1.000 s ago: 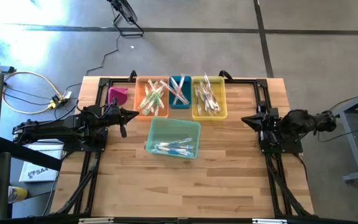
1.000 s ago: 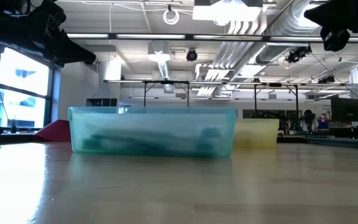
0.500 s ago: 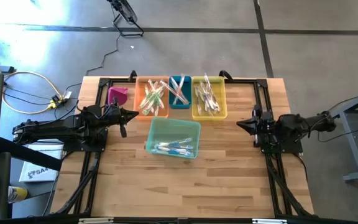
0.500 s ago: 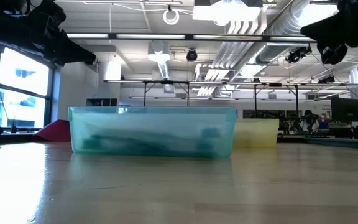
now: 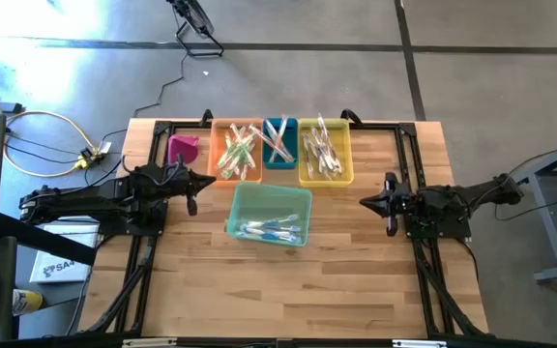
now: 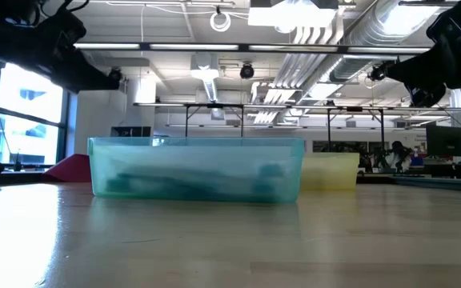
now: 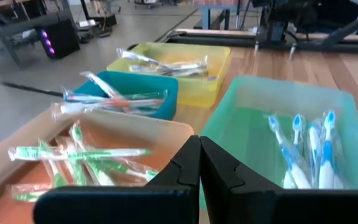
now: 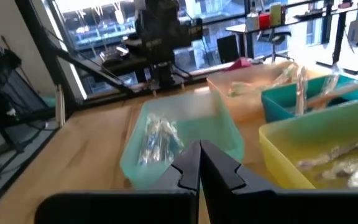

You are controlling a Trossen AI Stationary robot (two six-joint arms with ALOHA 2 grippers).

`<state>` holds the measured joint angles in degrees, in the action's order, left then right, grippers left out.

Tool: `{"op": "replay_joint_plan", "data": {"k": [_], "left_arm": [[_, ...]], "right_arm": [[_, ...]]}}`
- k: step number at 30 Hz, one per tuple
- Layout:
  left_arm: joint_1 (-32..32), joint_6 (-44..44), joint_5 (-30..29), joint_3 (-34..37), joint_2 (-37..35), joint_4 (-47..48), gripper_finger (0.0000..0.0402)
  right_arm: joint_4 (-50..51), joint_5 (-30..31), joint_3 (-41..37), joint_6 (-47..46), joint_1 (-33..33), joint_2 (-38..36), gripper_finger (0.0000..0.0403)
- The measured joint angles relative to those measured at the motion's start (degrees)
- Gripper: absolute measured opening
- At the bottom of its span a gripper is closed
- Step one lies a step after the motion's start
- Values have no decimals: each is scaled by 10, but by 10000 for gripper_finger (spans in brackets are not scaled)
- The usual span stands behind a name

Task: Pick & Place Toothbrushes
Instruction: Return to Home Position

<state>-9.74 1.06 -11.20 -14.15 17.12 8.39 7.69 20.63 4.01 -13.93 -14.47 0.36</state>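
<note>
Blue-accented toothbrushes (image 5: 271,229) lie flat in a green bin (image 5: 269,215) at mid-table. More toothbrushes lie in the orange bin (image 5: 238,152), the teal bin (image 5: 278,143) and the yellow bin (image 5: 323,150) in a row along the far edge. My left gripper (image 5: 206,180) hangs shut above the table, just left of the green bin and touching nothing; its wrist view shows the shut fingertips (image 7: 199,155). My right gripper (image 5: 364,202) hangs shut to the right of the green bin, pointing at it, fingertips together (image 8: 199,158).
A pink bin (image 5: 183,148) stands at the left end of the far row. Black arm frames (image 5: 143,261) run along both sides of the table. Bare wood (image 5: 278,290) spreads from the green bin to the near edge. Cables (image 5: 46,135) lie on the floor beyond the far left corner.
My right gripper has sunk and come forward toward the table's left, nearer the green bin, staying shut. The bins and toothbrushes have not moved.
</note>
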Motion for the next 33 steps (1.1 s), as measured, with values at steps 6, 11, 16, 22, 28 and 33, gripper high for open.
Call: {"op": "replay_joint_plan", "data": {"k": [6,11,16,22,28,33], "left_arm": [[0,0,0,0,0,26,0],[0,0,0,0,0,23,0],[0,-23,1,0,0,-16,0],[0,4,64,0,-24,-81,0],[0,-6,24,-1,-93,-28,0],[0,-38,1,-1,-164,81,0]], "right_arm": [[-3,-20,-1,5,0,1,2],[-1,-19,-1,18,0,7,2],[-2,20,-1,22,0,8,2],[-2,11,-1,22,0,8,2],[-2,-1,-2,-40,0,8,2],[-6,-1,-2,-86,0,8,2]]}}
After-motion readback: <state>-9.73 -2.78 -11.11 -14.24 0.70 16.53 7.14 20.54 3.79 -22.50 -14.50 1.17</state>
